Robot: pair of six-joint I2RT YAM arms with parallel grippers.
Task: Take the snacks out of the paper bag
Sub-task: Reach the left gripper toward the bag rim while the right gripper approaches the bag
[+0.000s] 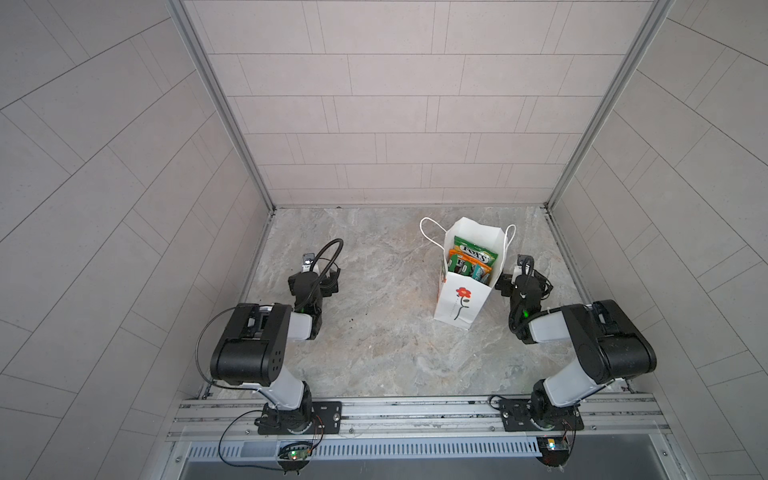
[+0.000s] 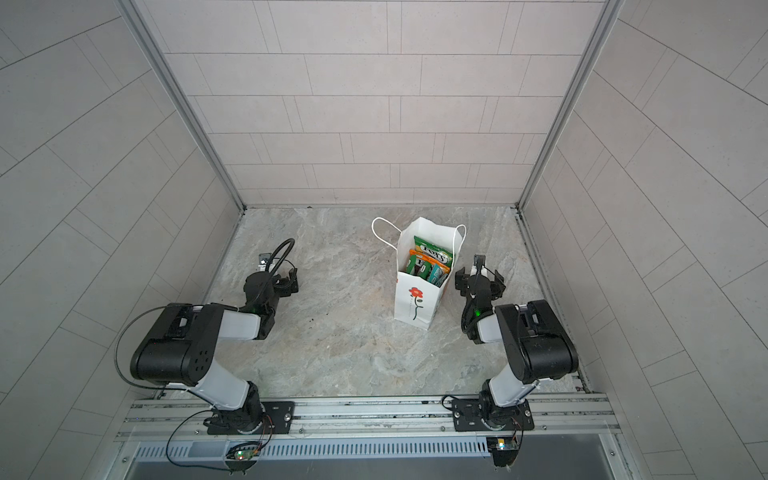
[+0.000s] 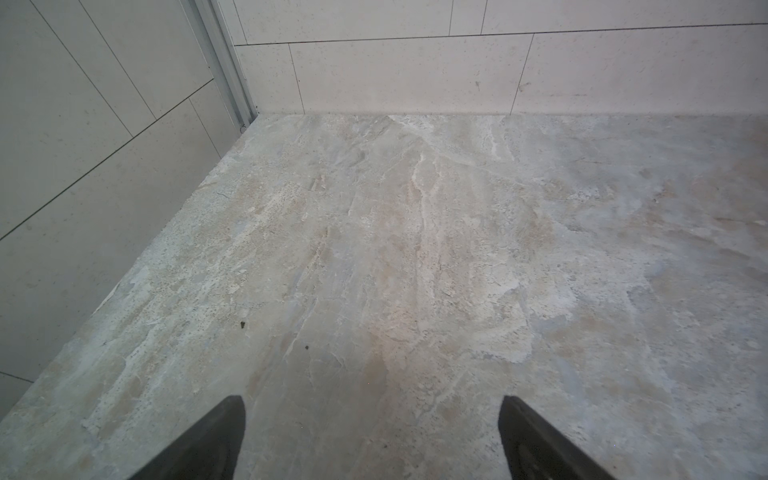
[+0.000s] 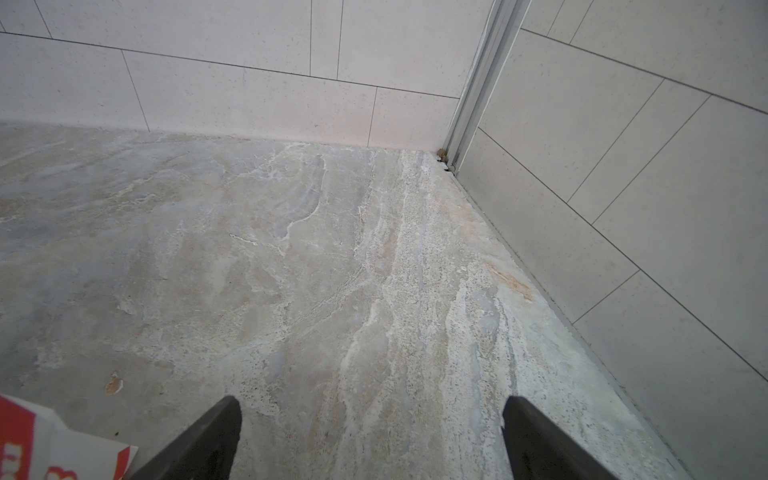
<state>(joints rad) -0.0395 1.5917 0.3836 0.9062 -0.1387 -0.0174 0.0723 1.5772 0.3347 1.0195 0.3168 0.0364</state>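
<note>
Candy packets (image 1: 471,261), flat and glossy in green, orange and teal, stand bunched inside the open mouth of a tall white paper gift bag (image 1: 459,305) with white cord handles. On the uppermost green packet (image 1: 475,250) we read white "FOX'S" lettering. The print on the others is too small for us to make out.

In both top views the bag stands upright on the grey marble-patterned tabletop (image 1: 374,357), right of centre. Its near face bears a red flower (image 1: 463,292) on a dark stem, with a line of tiny writing we cannot read. In the right wrist view a bag corner (image 4: 54,449) shows red print with white letters, also illegible to us.

Just beside the bag we find the right gripper (image 1: 523,279), its jaws spread wide and holding nothing. The left gripper (image 1: 316,279) sits well apart from the bag, its jaws likewise spread over bare tabletop.
</note>
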